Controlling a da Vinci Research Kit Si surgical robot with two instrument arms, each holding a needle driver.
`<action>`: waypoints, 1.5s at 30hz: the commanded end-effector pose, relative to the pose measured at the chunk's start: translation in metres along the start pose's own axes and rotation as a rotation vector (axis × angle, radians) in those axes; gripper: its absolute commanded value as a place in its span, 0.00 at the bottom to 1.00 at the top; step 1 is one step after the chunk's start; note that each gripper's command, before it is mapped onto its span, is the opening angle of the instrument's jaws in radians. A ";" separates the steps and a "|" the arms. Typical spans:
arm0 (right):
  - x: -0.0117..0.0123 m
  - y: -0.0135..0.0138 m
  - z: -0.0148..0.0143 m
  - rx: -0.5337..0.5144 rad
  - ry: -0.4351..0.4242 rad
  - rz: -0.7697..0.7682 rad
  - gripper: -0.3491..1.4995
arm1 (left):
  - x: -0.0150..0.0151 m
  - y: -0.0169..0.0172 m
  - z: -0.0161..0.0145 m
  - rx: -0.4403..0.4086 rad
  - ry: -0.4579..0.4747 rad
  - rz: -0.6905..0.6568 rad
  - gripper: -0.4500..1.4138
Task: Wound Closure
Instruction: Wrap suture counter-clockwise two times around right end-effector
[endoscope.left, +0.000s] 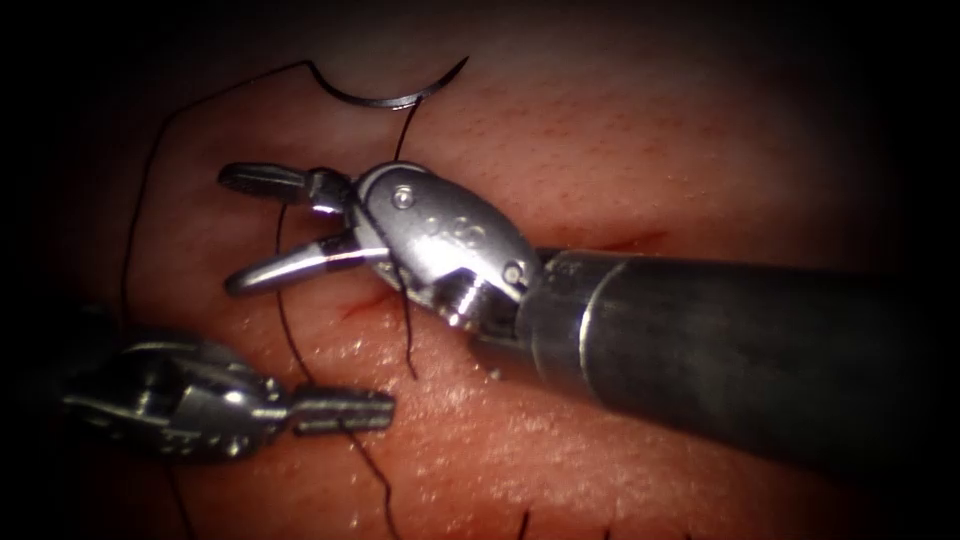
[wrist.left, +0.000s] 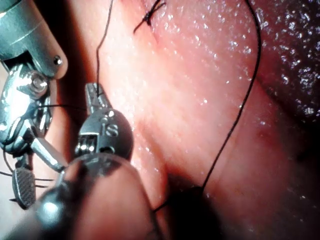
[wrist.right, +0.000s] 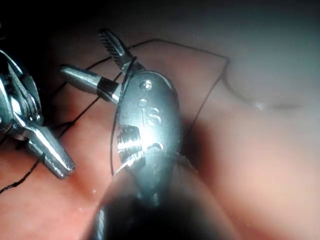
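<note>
Endoscope view, with both wrist views. Your right tool (endoscope.left: 232, 230) enters from the right, its two jaws spread wide apart and grasping nothing; a strand of thread (endoscope.left: 283, 300) runs down between them. In the right wrist view the same tool (wrist.right: 92, 57) shows its jaws parted, with thread (wrist.right: 85, 107) crossing the tissue (wrist.right: 260, 165) beneath them.

Your left tool (endoscope.left: 385, 408) lies low on the left, its jaws pressed together on the thread, which passes across their tip and continues downward. In the left wrist view this tool (wrist.left: 92, 92) is clamped on a strand of thread (wrist.left: 102, 40) that rises from its tip.

The curved needle (endoscope.left: 390, 97) lies free on the tissue (endoscope.left: 620, 150) above the right tool, held by neither tool and not in the tissue. Thread leaves its left end and sweeps in a wide loop down the left side.

The cut (endoscope.left: 365, 303) shows as a short red line just under the right tool's lower jaw. A knotted stitch (wrist.left: 150, 15) sits on the tissue (wrist.left: 200, 75) in the left wrist view.
</note>
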 end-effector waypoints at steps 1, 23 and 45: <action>-0.0002 0.0008 0.0008 -0.029 -0.012 -0.030 0.90 | 0.0003 -0.0002 0.0002 0.003 0.011 0.021 0.00; -0.0055 -0.0016 -0.0018 0.179 -0.447 -0.145 0.66 | 0.0037 -0.0048 -0.0050 0.187 0.065 0.226 0.00; -0.0075 -0.0039 -0.0053 0.455 -0.426 0.080 0.58 | -0.0053 -0.0088 -0.0064 0.360 0.135 0.214 0.00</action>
